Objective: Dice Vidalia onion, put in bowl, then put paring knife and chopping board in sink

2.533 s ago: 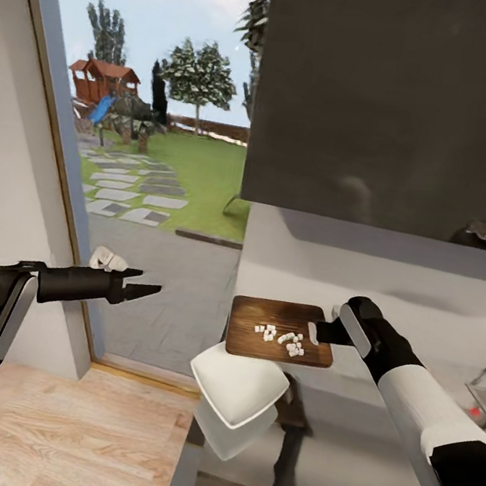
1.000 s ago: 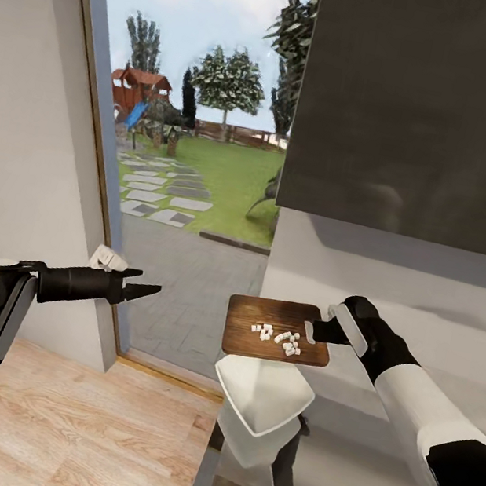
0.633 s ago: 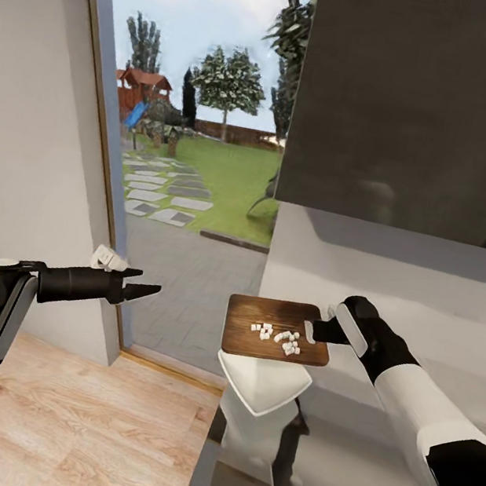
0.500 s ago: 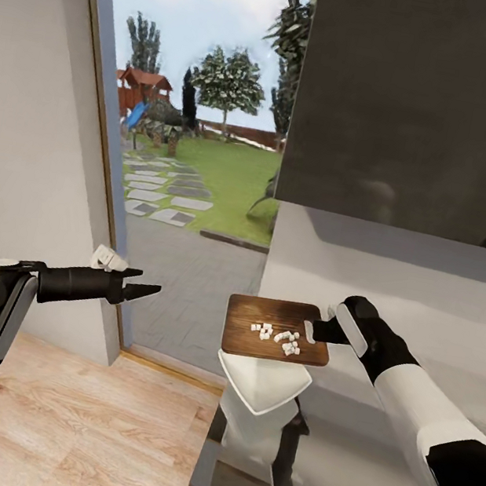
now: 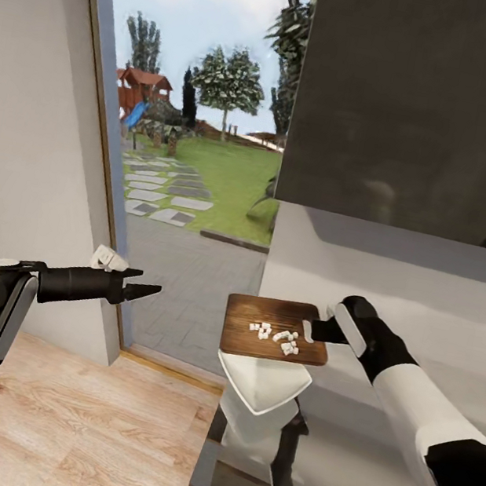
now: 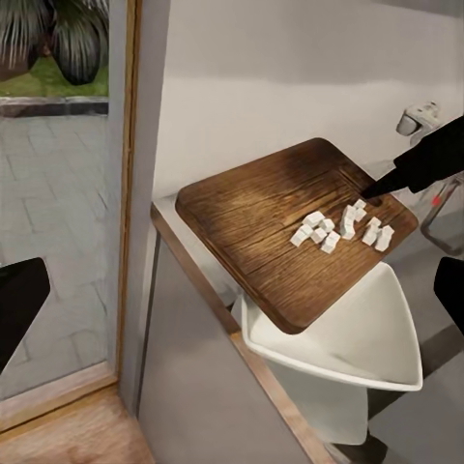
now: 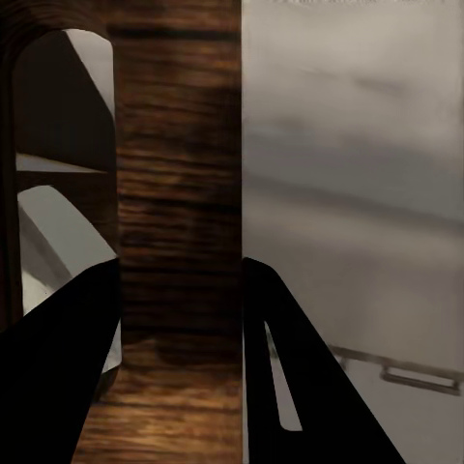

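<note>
My right gripper point(image 5: 313, 331) is shut on the handle end of the brown chopping board point(image 5: 266, 316) and holds it level in the air. Several white onion cubes point(image 5: 274, 335) lie on the board near that end. The white squarish bowl point(image 5: 262, 383) sits just below the board's near edge, at the corner of the grey glossy countertop point(image 5: 362, 471). In the right wrist view the board's edge point(image 7: 179, 242) runs between the two dark fingers point(image 7: 58, 377). My left gripper point(image 5: 144, 284) hangs open and empty, well left of the board, in front of the glass door. The knife and sink are out of view.
A tall glass door point(image 5: 181, 184) to the garden stands left of the countertop's end. A dark wall cabinet point(image 5: 426, 108) hangs above the counter. Wooden floor point(image 5: 84, 422) lies below my left arm. A chrome fitting point(image 6: 419, 118) shows beyond the board.
The whole view has swung, so the bowl now shows straight under the board instead of to its lower left. The board has stayed in my right gripper with the cubes on it. My left arm looks unchanged.
</note>
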You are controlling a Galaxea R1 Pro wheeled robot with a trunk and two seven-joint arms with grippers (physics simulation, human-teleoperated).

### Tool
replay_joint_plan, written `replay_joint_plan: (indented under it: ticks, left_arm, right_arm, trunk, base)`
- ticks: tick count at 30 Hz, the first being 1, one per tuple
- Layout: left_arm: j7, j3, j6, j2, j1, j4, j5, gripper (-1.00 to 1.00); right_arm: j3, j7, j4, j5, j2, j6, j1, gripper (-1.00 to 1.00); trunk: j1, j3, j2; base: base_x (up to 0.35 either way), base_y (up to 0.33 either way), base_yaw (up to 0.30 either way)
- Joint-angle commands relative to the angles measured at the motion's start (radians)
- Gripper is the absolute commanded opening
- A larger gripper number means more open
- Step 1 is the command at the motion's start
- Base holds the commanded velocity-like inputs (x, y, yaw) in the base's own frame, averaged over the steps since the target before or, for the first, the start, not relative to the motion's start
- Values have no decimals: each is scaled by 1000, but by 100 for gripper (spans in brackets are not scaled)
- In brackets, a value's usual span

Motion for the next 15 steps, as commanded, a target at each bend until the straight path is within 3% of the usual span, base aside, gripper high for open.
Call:
replay_joint_plan:
  ticks: [1, 10, 15]
  left_arm:
    - [-3, 1, 9, 0, -1, 0, 1, 100]
    - [-3, 1, 9, 0, -1, 0, 1, 100]
    - [-3, 1, 9, 0, -1, 0, 1, 100]
  right_arm:
    - [6, -10, -1, -11, 3, 2, -1, -100]
    - [6, -10, -1, -11, 19, -8, -1, -100]
    - [7, -10, 0, -11, 23, -65, -1, -100]
  trunk:
    - [1, -2, -2]
    - [1, -2, -2]
    - [1, -2, -2]
  base:
    - [0, 0, 0]
    - [0, 0, 0]
    - [0, 0, 0]
